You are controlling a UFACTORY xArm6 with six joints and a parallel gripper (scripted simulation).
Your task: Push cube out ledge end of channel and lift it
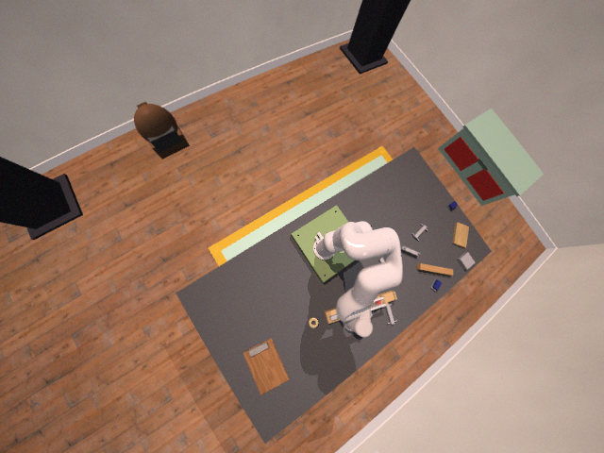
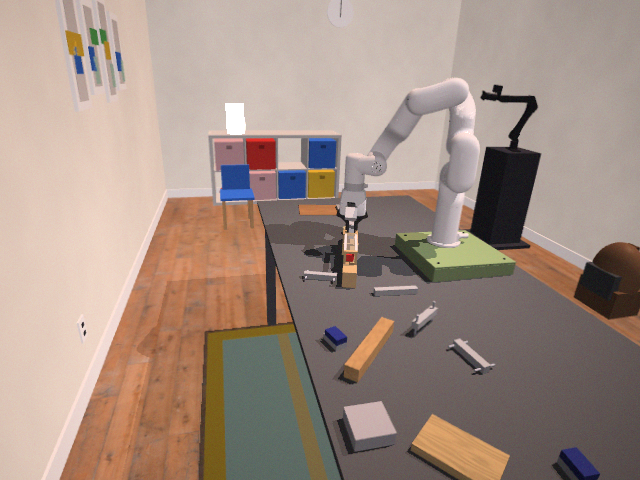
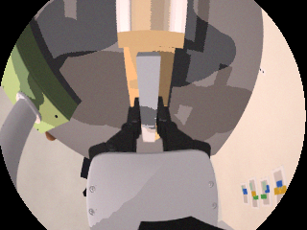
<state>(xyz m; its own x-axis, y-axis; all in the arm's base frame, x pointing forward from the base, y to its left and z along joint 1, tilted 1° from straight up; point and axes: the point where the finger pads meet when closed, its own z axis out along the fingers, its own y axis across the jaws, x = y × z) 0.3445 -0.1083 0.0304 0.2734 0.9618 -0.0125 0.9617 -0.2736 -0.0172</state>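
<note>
The gripper (image 3: 149, 129) gripped a grey bar (image 3: 149, 86) aligned with the channel (image 3: 152, 10); the cube (image 2: 349, 256) lay directly ahead.
</note>
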